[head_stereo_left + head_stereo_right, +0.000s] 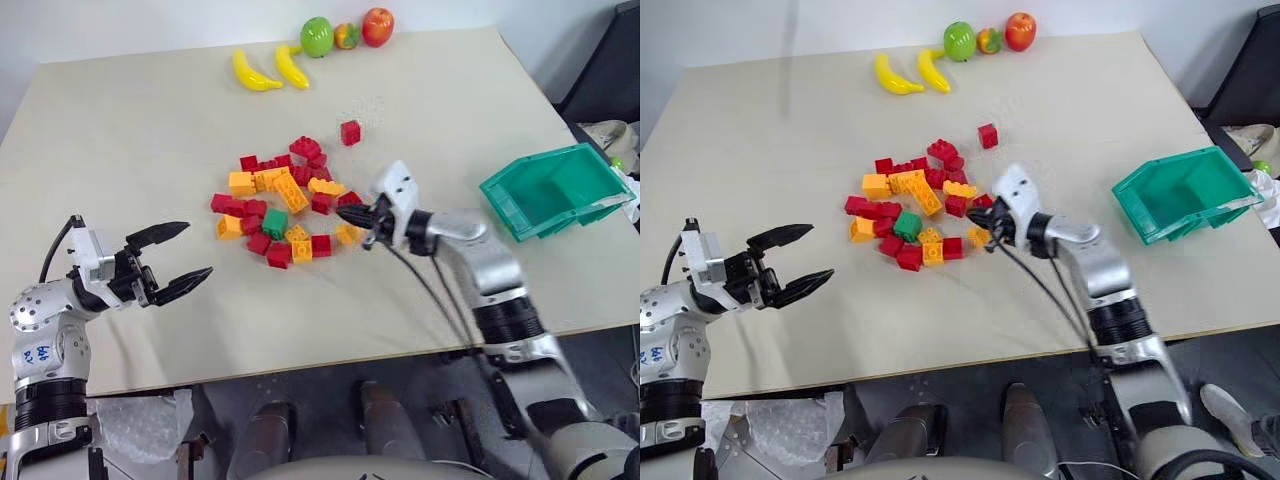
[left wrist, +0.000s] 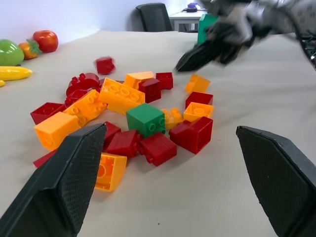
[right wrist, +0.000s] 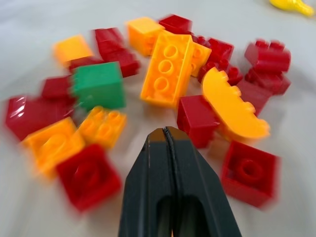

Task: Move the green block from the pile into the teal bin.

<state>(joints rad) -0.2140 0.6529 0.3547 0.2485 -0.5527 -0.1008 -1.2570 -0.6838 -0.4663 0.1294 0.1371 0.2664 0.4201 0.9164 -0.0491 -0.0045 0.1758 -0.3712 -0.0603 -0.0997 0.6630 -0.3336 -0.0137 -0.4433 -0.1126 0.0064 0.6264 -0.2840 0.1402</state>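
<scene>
The green block (image 1: 275, 223) sat in the near-left part of the pile (image 1: 285, 205), on its side, hemmed by red bricks and a yellow one touching or just beside it, well apart from the teal bin (image 1: 553, 189) at the bench's (image 1: 150, 130) right edge. By my judgement it was light, rigid, smooth plastic, apt to skid if nudged; the surest hold would be across two opposite flat sides, though neighbours crowded those faces.

The right claw (image 3: 165, 133) hung at the pile's right edge, its fingers pressed together on nothing. The left claw (image 1: 172, 258) waited left of the pile, spread wide and empty.

The block's lower edges were hidden behind adjoining bricks, so whether it rested on the bench or on another brick could not be told. The right wrist view was smeared by motion, and the bin's floor was partly hidden by its walls.
</scene>
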